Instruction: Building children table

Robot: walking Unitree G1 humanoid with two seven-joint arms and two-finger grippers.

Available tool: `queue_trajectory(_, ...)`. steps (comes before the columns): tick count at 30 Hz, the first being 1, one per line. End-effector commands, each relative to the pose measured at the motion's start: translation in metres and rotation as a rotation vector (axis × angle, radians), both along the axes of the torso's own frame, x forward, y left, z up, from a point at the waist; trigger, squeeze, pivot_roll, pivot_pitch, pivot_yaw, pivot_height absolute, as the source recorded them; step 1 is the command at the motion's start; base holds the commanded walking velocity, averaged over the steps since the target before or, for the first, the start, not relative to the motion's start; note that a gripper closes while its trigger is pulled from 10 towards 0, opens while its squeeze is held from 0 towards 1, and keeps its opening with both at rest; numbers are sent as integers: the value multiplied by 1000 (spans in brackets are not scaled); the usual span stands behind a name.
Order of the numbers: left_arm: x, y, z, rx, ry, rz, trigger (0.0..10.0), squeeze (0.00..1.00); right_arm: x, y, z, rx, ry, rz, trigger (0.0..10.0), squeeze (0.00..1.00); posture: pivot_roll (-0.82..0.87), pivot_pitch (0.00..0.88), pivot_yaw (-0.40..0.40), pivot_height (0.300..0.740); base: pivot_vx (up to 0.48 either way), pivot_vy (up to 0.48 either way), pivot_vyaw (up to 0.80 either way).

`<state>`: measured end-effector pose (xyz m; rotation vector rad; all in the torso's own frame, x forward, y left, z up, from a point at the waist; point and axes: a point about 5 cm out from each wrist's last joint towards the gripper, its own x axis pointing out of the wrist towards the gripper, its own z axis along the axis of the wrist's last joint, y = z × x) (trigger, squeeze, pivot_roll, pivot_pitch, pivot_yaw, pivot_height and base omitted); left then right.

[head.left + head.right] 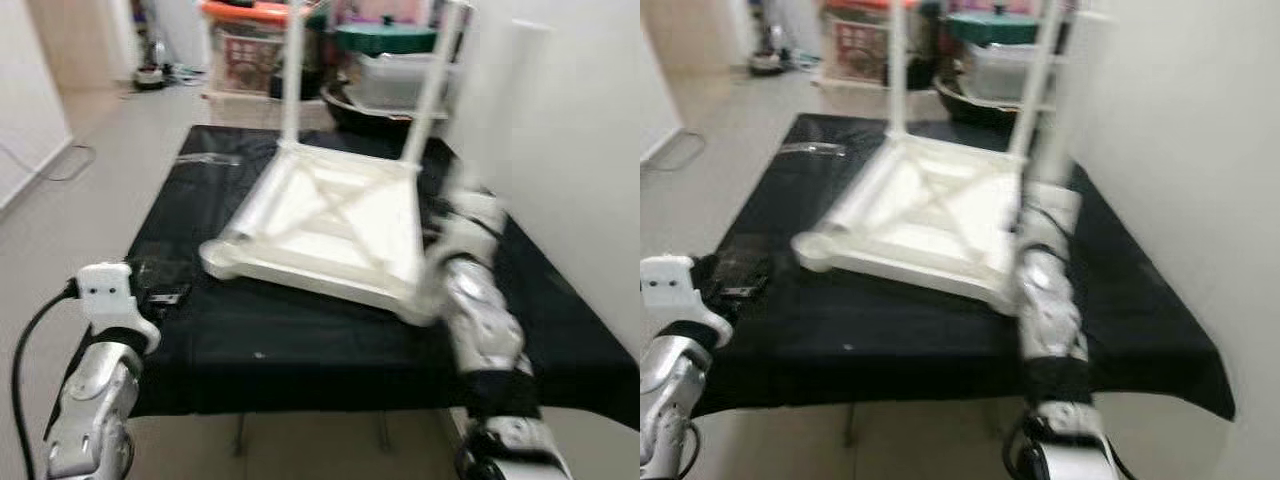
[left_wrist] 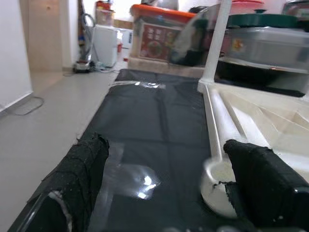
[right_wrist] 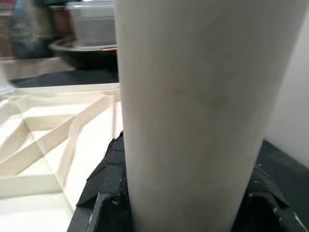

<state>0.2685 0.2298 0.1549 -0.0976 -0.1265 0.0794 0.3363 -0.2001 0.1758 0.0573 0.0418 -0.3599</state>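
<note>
1. Across the middle of the left eye view, a white children's table top (image 1: 330, 225) lies upside down on a black cloth (image 1: 300, 340), ribbed underside facing up.
2. Two white legs (image 1: 292, 75) stand upright from its far corners, rising to the upper edge of the frame.
3. At the top of the frame, behind the cloth, sit stacked plastic storage boxes (image 1: 250, 50) and lidded containers, with a white wall (image 1: 560, 150) along the right side.
4. On the right of the frame, the silver right arm reaches forward to the table top's right edge, blurred. In the right wrist view the right gripper (image 3: 186, 203) is clenched around a thick white leg (image 3: 198, 106), its black fingers (image 3: 104, 193) on either side of it, above the ribbed underside.
5. At the lower left of the frame, the left arm sits near the cloth's front left corner. In the left wrist view the left gripper (image 2: 169, 188) is released, its black fingers (image 2: 82, 169) spread wide apart over the cloth, the table top's round near corner socket (image 2: 217, 181) just beside one finger.
</note>
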Motion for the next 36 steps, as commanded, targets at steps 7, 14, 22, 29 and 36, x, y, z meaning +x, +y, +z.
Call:
queue_trajectory(7, 7, -8, 1, -9, 2, -44, 10000, 0, 10, 61, 9, 143, -110, 534, 10000, 0, 30, 0, -73, 740, 0, 0, 0)
queue_trajectory(14, 9, -7, 1, -15, -3, -39, 10000, 0, 12, 80, 59, 90, -293, 1082, 10000, 0, 43, 0, -88, 740, 0, 0, 0)
queue_trajectory(22, 9, -8, 0, -13, -3, -39, 10000, 0, 0, 122, 33, 39, -139, 1506, 10000, 0, 69, 0, -104, 740, 0, 0, 0)
queue_trajectory(29, 4, -7, -1, -11, -1, -32, 10000, 0, 21, 135, 10, -8, -36, 1271, 0, 0, 86, 0, -109, 740, 0, 0, 0)
queue_trajectory(36, 1, -6, 0, -11, -1, -33, 10000, 0, 39, 52, -18, 78, 157, 247, 0, 0, 65, 0, -96, 740, 0, 0, 0)
